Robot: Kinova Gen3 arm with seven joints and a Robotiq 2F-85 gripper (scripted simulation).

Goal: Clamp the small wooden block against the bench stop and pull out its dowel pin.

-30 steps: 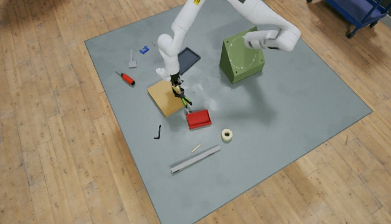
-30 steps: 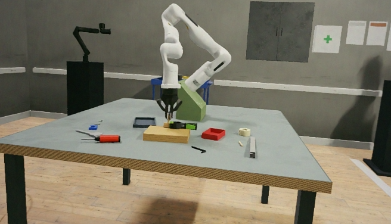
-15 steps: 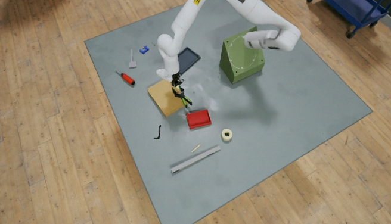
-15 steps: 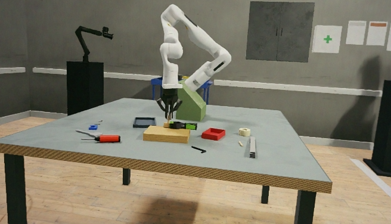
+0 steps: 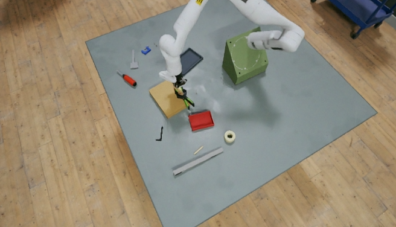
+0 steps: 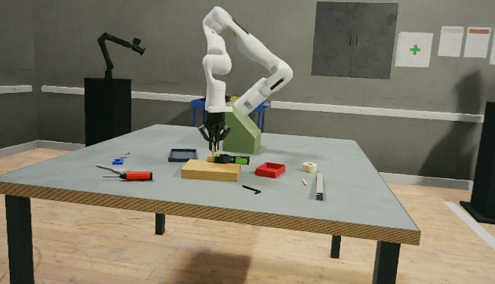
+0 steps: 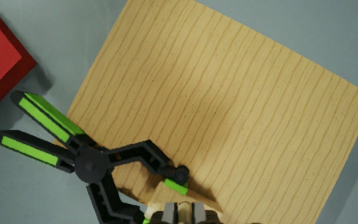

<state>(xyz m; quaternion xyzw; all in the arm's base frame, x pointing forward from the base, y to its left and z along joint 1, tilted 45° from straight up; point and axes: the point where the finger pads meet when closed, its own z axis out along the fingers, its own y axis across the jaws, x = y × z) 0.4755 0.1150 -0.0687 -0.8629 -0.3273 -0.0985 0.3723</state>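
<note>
My gripper [image 6: 213, 147] points straight down above the board and is shut on the upright dowel pin [image 6: 213, 152] [image 7: 185, 209]. The small wooden block [image 6: 210, 158] [image 7: 158, 198] is under the fingertips on the bench board [image 5: 166, 101] [image 6: 210, 171] [image 7: 215, 95]. The pin's lower end is at the block; how deep it sits is hidden. The black and green spring clamp [image 5: 189, 101] [image 6: 226, 158] [image 7: 93, 165] lies with its jaws around the block and its handles past the board's edge. One green pad shows against the wood. The bench stop cannot be told clearly from the block.
A red tray [image 5: 201, 121] [image 6: 270, 170] is beside the clamp handles. A dark tray [image 5: 191, 60] [image 6: 182, 155] lies behind the board. A tape roll [image 5: 226, 137], grey bar [image 5: 199, 161], small light stick [image 5: 198, 150], black hex key [image 5: 161, 134], and red screwdriver [image 5: 130, 80] lie around.
</note>
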